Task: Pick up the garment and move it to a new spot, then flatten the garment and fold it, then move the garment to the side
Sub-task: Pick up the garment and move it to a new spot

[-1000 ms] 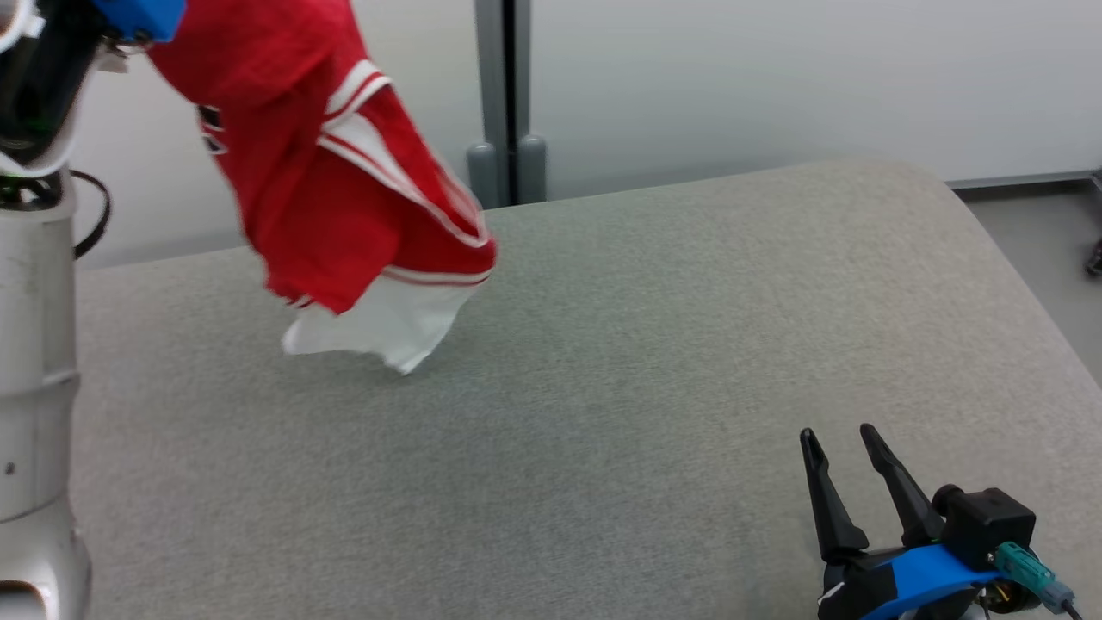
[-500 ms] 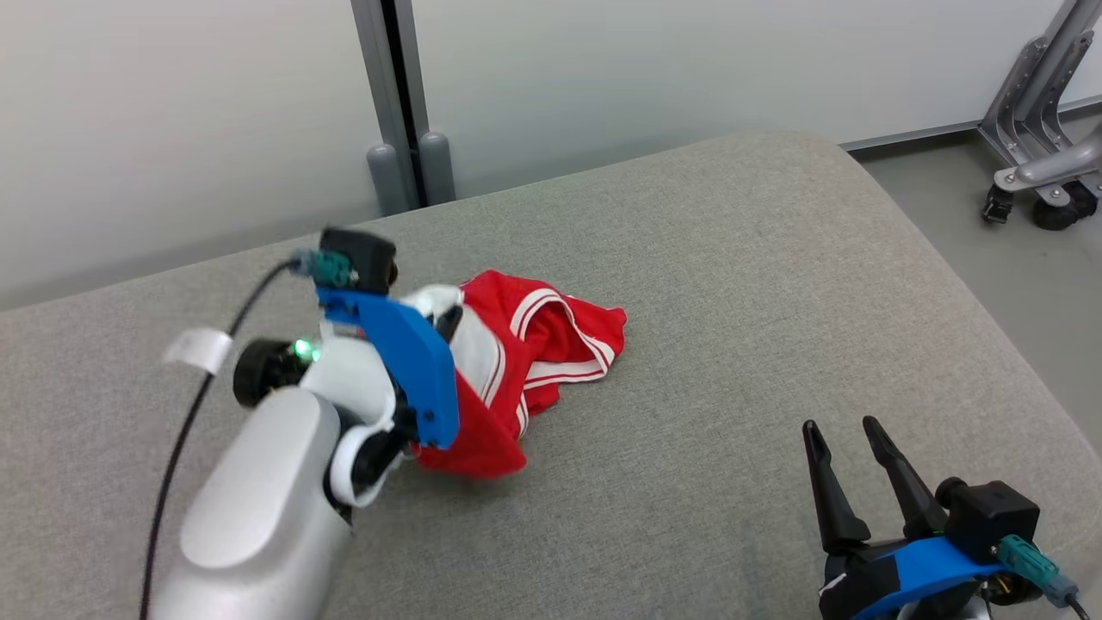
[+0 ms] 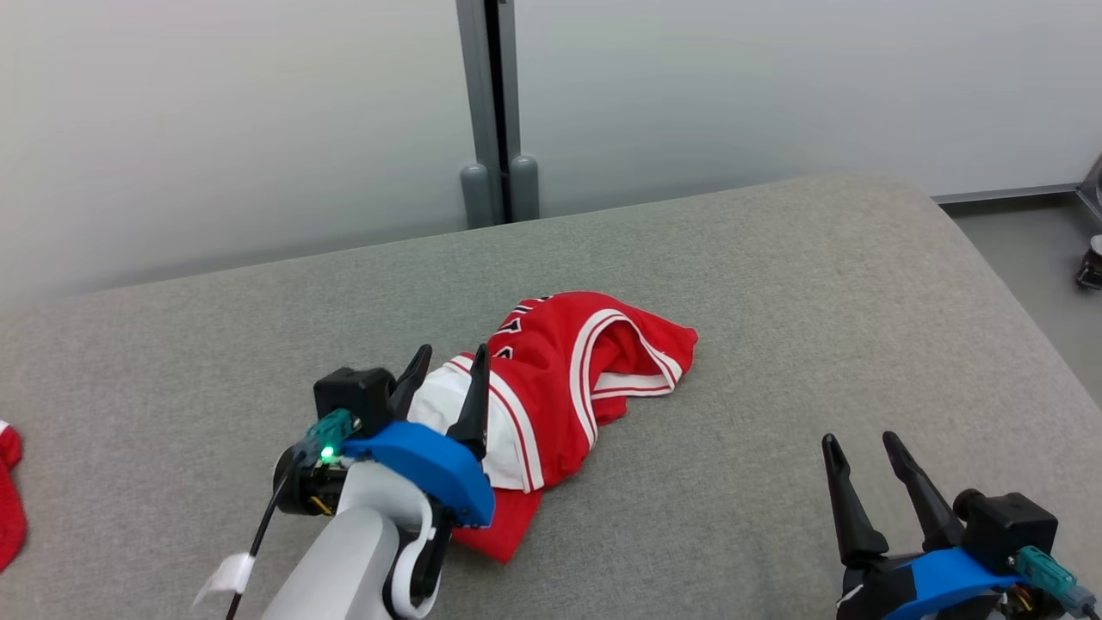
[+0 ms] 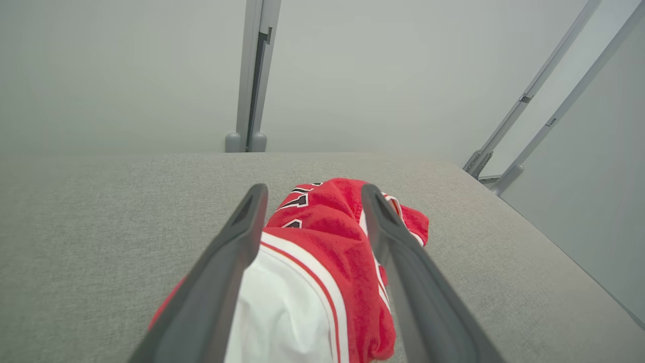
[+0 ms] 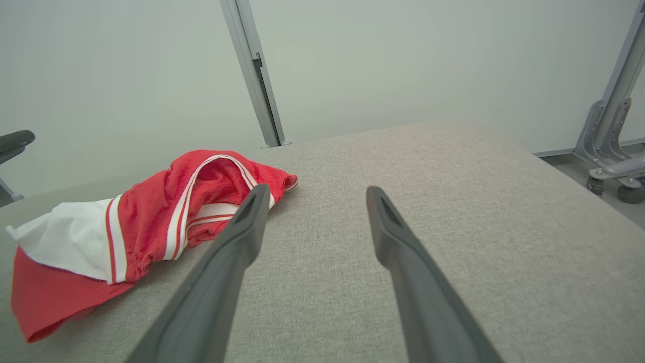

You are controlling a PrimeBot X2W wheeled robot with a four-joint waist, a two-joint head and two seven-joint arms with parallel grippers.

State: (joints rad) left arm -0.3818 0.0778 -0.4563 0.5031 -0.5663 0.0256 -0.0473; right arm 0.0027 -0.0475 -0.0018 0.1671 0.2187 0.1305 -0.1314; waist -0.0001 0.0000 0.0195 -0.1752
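Garment (image 3: 568, 379) lies heaped beneath left gripper's (image 3: 454, 353) parted jaws.

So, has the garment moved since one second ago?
Yes. The garment hung in the air left of the grey post; now it lies on the grey pad, lower and just right of the post.

Matt cloth garment (image 3: 560, 370), woven cushion (image 3: 775, 327)

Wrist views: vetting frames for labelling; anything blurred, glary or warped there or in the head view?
Head view: sharp, evenly lit, faint shadow beside the garment, no glare. Left wrist view: the left gripper looms large and slightly soft; metal struts at right lean. Right wrist view: grey surface weave crisp, wall post looks tilted.
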